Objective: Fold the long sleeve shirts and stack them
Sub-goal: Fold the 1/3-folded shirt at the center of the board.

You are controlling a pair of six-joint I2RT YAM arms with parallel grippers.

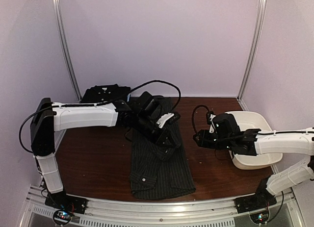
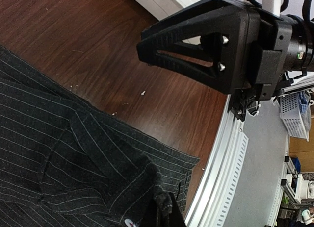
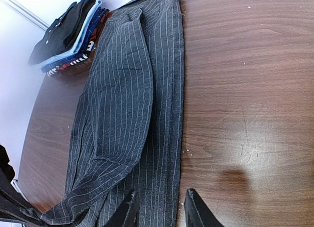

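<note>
- The left gripper [image 1: 166, 147] is showing almost none of its fingers. In its own wrist view they are being cut off at the bottom edge, where the cloth is bunching up to a peak.
- Its jaws are sitting fully closed, pinching a fold of the pinstriped shirt [image 1: 159, 170] near the shirt's middle.
- The right gripper [image 3: 162, 210] is hanging partly open with nothing between its fingertips [image 3: 128, 210]. The shirt's long right edge is lying beyond the gap. From overhead, the gripper is hovering over the table [image 1: 93, 153] just beside the shirt.
- From the left wrist, that gripper is appearing side-on, so its gap is unreadable there.
- The shirt is lying as a long narrow strip down the table's centre. It is charcoal with fine pale stripes, soft and creased.
- A stack of folded shirts [image 1: 104, 93] is sitting at the back left, black on top with light blue beneath. The lower layers are hard to make out.
- A white plastic tub [image 1: 257, 120] is sitting at the right, partly hidden by the right arm.
- The table is showing glossy dark wood grain.
</note>
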